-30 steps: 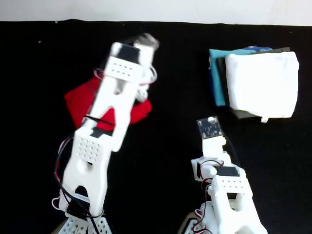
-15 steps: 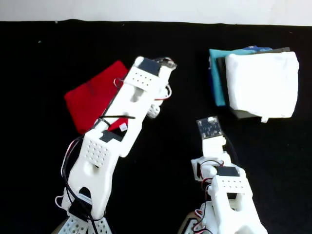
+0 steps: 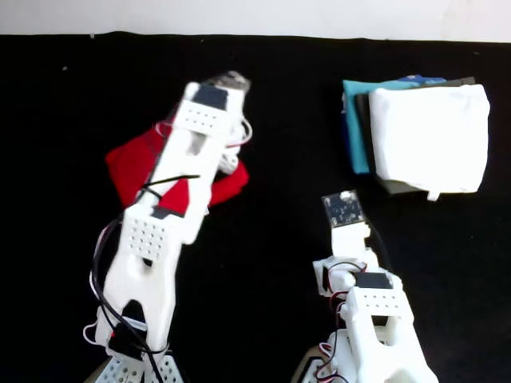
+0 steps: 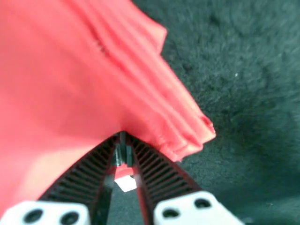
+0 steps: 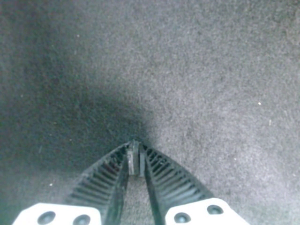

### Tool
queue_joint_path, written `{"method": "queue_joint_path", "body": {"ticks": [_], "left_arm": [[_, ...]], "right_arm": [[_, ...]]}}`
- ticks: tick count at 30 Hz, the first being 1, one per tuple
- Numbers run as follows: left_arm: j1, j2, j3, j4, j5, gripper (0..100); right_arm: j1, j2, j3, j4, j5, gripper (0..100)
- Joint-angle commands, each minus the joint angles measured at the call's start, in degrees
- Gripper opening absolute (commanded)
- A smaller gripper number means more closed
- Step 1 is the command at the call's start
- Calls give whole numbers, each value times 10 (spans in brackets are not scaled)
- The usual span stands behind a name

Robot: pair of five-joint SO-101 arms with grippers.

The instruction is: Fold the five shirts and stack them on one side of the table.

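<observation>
Over the table [image 3: 72,80], the left gripper [image 4: 123,140] hovers closed over the red shirt [image 4: 65,75] by its edge, probably to ready it for the stack [image 3: 431,140], while the right gripper [image 5: 135,151] waits, jaws pressed together.

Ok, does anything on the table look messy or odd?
The red shirt lies folded, under the left gripper, away from the stack, whose teal layer sticks out on one side.

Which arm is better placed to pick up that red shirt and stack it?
The left, I'd judge. The left end effector is shut just above the red shirt, while the right end effector is shut on nothing above bare table, though it sits nearer the pile.
</observation>
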Motion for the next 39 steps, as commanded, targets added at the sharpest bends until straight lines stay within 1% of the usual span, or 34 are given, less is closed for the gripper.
{"method": "queue_joint_path", "body": {"ticks": [1,9,12,15,19,23,25,30,32,35,39], "left_arm": [[18,-6,-20,-4,34,8],[31,-9,-25,28,40,8],[28,-38,-53,80,40,8],[12,-101,-42,86,40,8],[-1,-211,35,86,38,8],[-41,-316,175,84,30,9],[-73,-349,255,55,18,9],[-155,-408,437,-71,-32,9],[-178,-418,491,-117,-38,9],[-195,-421,562,-193,-39,9],[-198,-422,637,-286,-39,9]], "right_arm": [[7,0,11,-13,4,6],[7,0,10,-13,4,6],[7,0,10,-13,4,6],[7,0,10,-13,4,6],[7,0,10,-13,4,6],[7,0,11,-13,4,6],[7,0,11,-13,4,6],[7,0,11,-13,5,6],[7,0,11,-13,5,6],[7,0,11,-13,4,6],[7,0,11,-13,4,6]]}}
